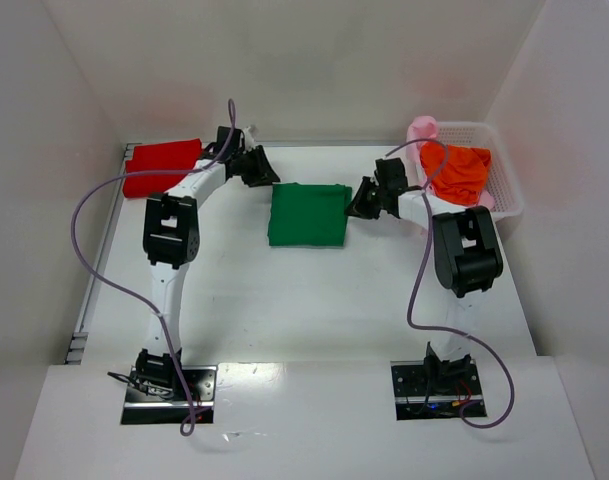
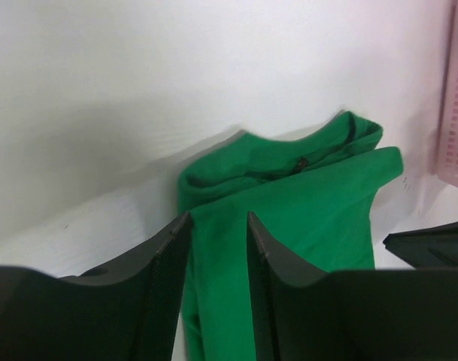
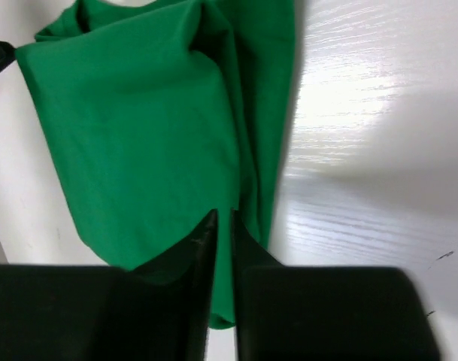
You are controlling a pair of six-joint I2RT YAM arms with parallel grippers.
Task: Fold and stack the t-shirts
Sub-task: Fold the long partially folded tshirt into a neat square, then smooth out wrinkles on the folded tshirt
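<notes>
My right claw (image 3: 222, 219) is shut and empty at the edge of the green t-shirt (image 1: 306, 214). My left claw (image 2: 217, 223) stands spread at the opposite corner. It looks light, limp cloth that will sag, best taken by the corners.

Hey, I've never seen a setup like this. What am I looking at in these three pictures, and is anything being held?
Two robot arms stand on a white table, each ending in a two-finger gripper. One picture looks down from overhead; the others come from cameras on each wrist. A green t-shirt lies mid-table, a red t-shirt far left, and a basket on the right holds an orange t-shirt and a pink t-shirt. The right gripper seems shut and empty by the green shirt's edge; the left gripper is open at its other side.
</notes>
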